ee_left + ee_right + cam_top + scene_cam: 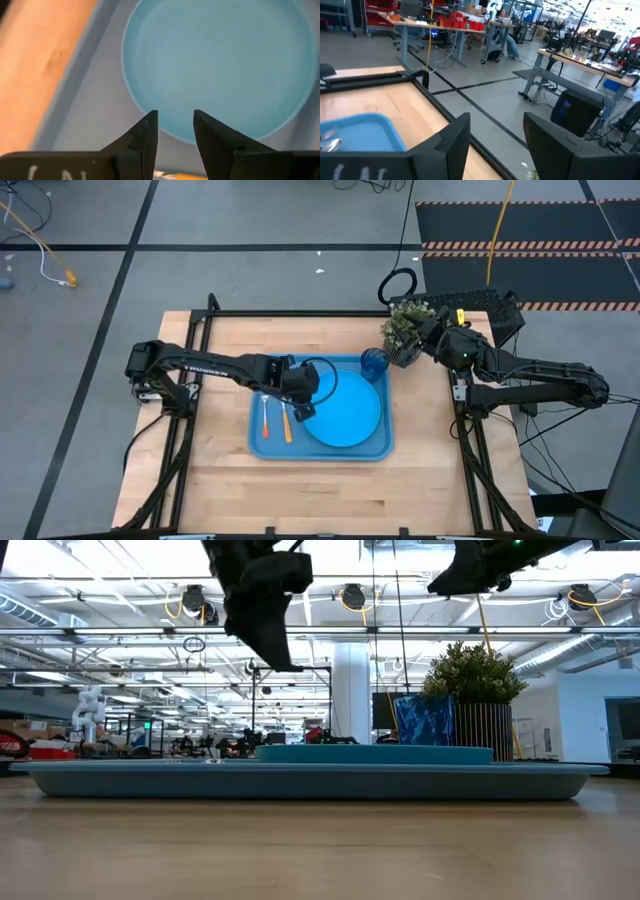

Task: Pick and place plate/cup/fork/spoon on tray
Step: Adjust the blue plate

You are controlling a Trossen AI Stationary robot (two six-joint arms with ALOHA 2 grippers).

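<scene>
At the frame's centre, the rectangular light-blue plastic tray [262, 446] on the wooden surface [220, 490] carries the round sky-blue plate [350, 415], dark-blue translucent cup [373, 364], and orange-handled fork [265, 416] and spoon [286, 426] (side by side, left of the plate). The left gripper [303, 410] hovers released over the plate's left edge; the right gripper [412, 345], also released, hangs above the potted plant [400, 325], upper right.

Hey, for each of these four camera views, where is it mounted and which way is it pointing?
High view: above the table, facing straight down on the tray with plate, fork and spoon; both arms show.
Low view: at tabletop height, facing level across tray rim and cup; arms hang from above.
Left wrist view: on the left arm, facing down at the plate; the open left tool shows.
Right wrist view: on the right arm, facing the room; the open right tool shows.
Shared: high and left wrist views both show the plate.
</scene>
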